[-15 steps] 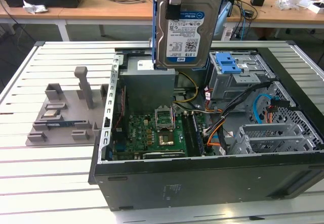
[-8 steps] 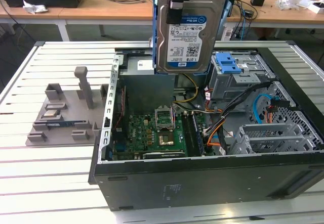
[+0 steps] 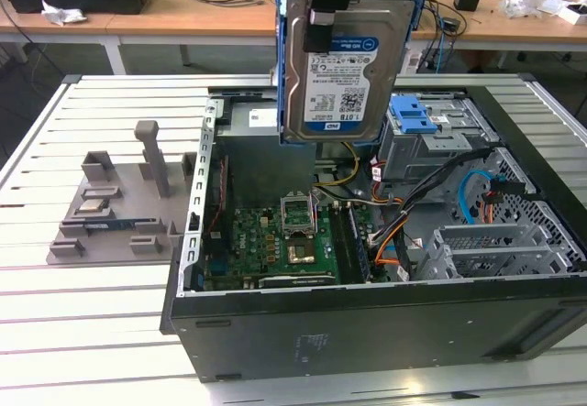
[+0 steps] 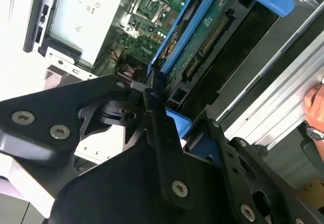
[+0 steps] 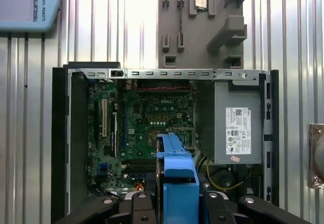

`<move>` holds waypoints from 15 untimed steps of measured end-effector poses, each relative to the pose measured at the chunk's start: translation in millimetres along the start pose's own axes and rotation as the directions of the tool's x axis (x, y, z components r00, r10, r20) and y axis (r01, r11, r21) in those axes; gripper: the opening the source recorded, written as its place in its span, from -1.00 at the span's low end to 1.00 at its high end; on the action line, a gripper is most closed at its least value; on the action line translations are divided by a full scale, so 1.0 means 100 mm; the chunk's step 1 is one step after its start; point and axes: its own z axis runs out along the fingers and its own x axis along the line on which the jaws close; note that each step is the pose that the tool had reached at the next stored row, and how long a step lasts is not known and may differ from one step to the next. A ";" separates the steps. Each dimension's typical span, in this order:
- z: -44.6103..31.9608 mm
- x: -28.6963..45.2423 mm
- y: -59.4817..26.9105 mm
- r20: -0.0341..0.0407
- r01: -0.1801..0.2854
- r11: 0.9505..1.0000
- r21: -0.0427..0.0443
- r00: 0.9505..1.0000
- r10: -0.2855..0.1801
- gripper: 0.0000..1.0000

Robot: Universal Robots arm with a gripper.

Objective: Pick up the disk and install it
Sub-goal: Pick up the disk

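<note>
**One disk up in the air, held over one open computer**

There is one claw [image 3: 323,28] and it is closed tight on one thing: the disk [image 3: 341,76]. One black finger [image 3: 321,7] runs down the front of the disk. In the second wrist view a black finger [image 4: 163,133] presses on the disk's blue frame [image 4: 177,52].

The disk is silver with a white-and-blue label and a blue plastic frame around it. It hangs upright, label facing the exterior view. It is above the open box and touches nothing else. In the first wrist view the blue frame [image 5: 177,168] shows edge-on between the claw's black arms.

There is one computer case [image 3: 321,342]. It lies on its side on the worktop [image 3: 92,333] with its top open. Inside it are:
- one green board [image 5: 152,118] on the floor of the case
- one grey box [image 5: 235,123] with a white sticker, in a corner of the case
- one blue latch [image 3: 417,113] on top of a metal frame, just beside the hanging disk
- one silver cage [image 3: 495,246] full of little holes
- a bunch of wires [image 3: 390,239] in orange, blue and black, lying between the green board and the cage

Outside the case, beside its short end wall, is one grey holder [image 3: 119,204] with slots and posts. One small shiny square [image 5: 201,1] sits in one of its slots.

One hand [image 4: 316,100] shows at the edge of the second wrist view, beyond the silver rails
</note>
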 end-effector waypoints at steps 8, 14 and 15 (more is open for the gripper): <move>-0.002 0.153 0.000 0.000 0.000 1.000 0.000 1.000 0.000 -0.26; -0.003 0.259 -0.001 0.000 0.000 1.000 0.000 1.000 0.000 -0.26; -0.003 0.289 -0.001 0.000 0.000 1.000 0.000 1.000 0.000 -0.26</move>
